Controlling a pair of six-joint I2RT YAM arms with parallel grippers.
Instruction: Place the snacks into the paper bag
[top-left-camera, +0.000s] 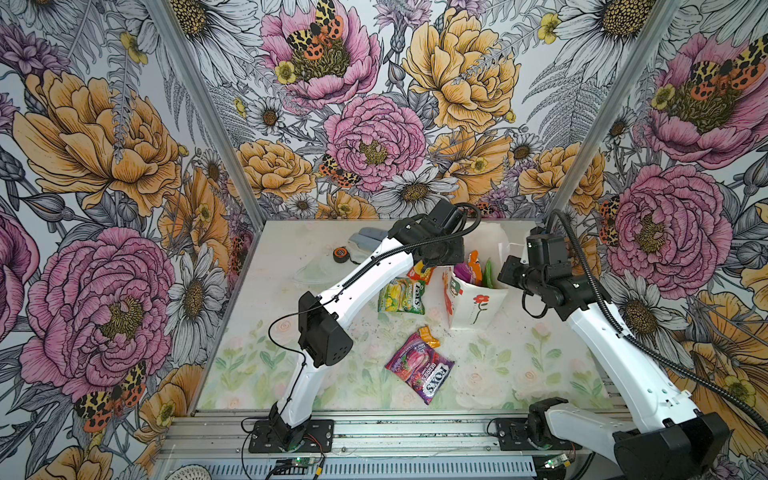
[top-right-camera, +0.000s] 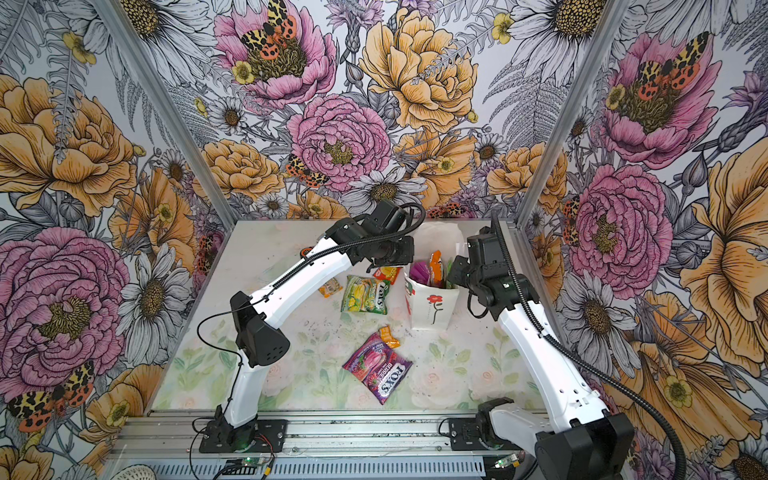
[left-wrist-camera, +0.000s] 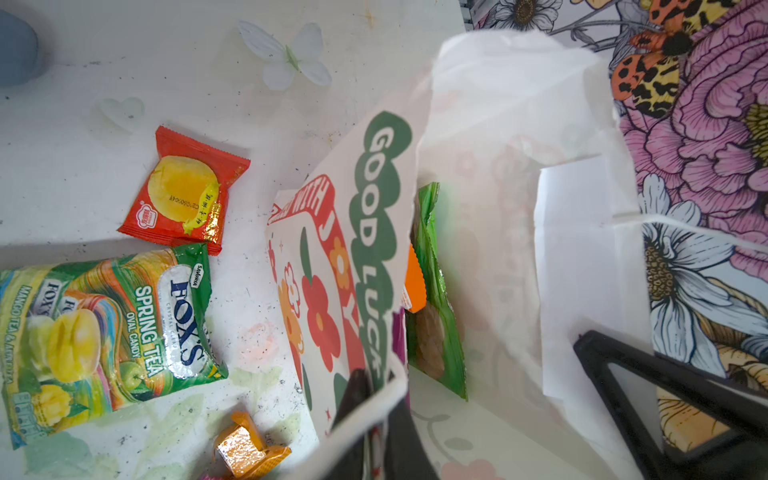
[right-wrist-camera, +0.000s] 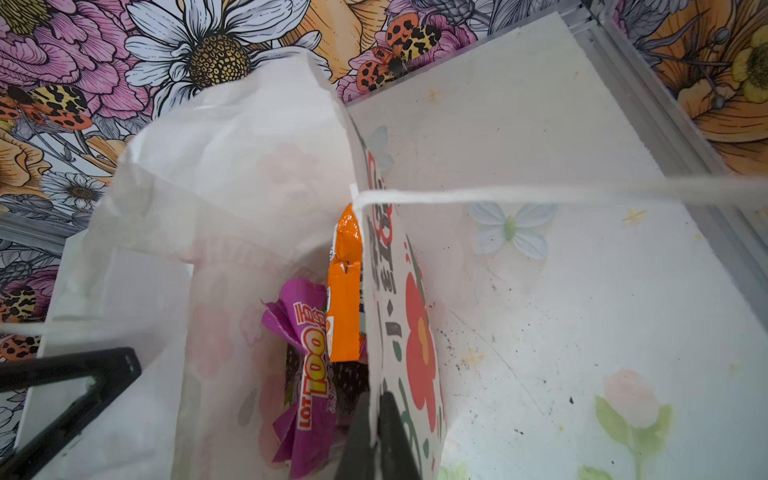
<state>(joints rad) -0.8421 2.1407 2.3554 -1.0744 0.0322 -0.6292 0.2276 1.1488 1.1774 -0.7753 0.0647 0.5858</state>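
- Beside the paper bag (top-left-camera: 478, 307), just off its left wall, the red-and-yellow packet (left-wrist-camera: 185, 191) lies flat on the worktop (top-left-camera: 519, 365). I judge it the next pick, since it is the snack nearest my left pincer (left-wrist-camera: 376, 401).
- That pincer is narrow, with a finger on each side of the bag's left wall and string handle. Whether it clamps I cannot tell.
- My right pincer (right-wrist-camera: 376, 403) is closed on the bag's right wall, holding the mouth apart.
- The green-and-yellow packet (top-left-camera: 401, 295) touches the red one's near edge, and its long axis runs away from the bag.
- The purple berry packet (top-left-camera: 419, 370) and a small orange packet (top-left-camera: 428, 336) lie nearer the arm bases, between both arms.
- Purple, orange and green packets stand in the bag, and the mouth shows open room beside them.
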